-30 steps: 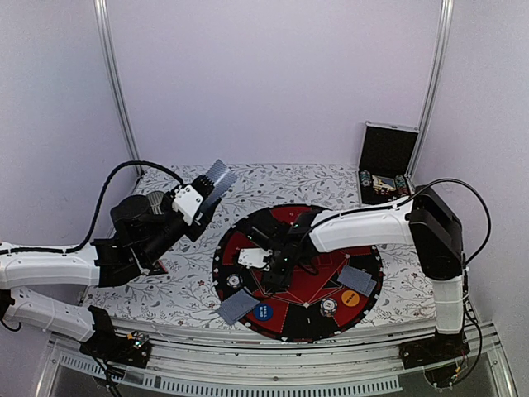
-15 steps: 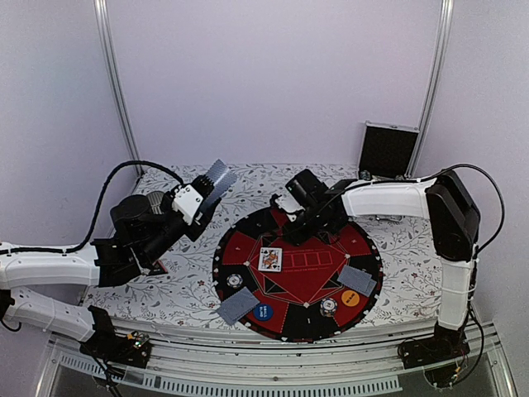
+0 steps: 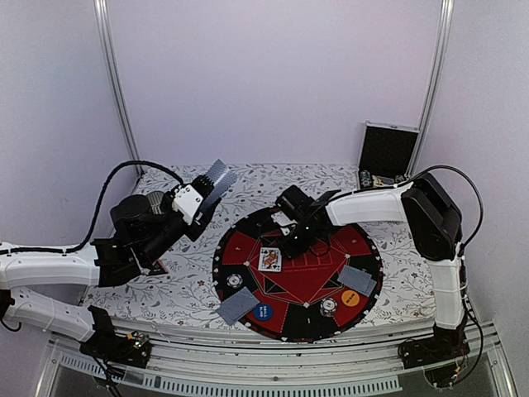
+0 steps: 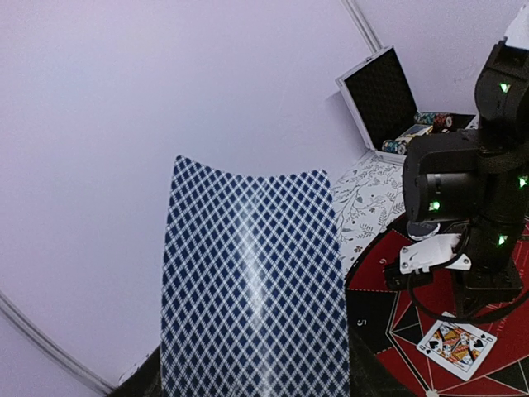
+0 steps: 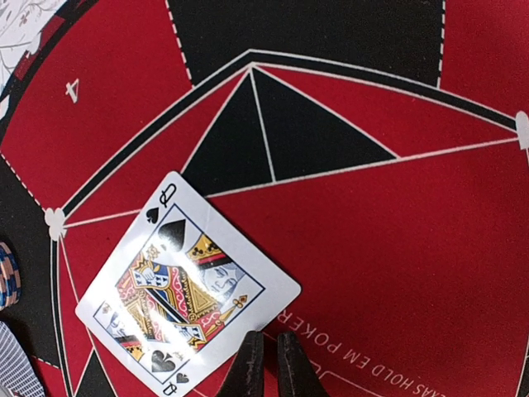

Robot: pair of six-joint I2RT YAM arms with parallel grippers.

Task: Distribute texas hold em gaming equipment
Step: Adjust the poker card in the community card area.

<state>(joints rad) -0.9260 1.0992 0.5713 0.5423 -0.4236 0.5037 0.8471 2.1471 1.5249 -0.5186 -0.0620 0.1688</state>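
Hovering low over the round red-and-black mat [image 3: 326,289], the right pincer [image 5: 266,364] is seen with its fingers pressed together and nothing between them. A face-up queen of spades [image 5: 186,281] lies flat on the mat just beside those tips, on their left in the wrist view, its edges set diagonally to the fingers. The left pincer [image 3: 198,203] is raised over the desk [image 3: 182,289], off the mat's left rim, pinching a blue-checked card [image 4: 252,281] upright; whether one card or a stack is held cannot be told. If more cards are to be dealt, that held card is judged the likely source: it lies well apart from the right pincer, toward the robot's left. At the far right corner an open black case [image 3: 387,153] is seen with rolls of chips [image 4: 434,120] inside.
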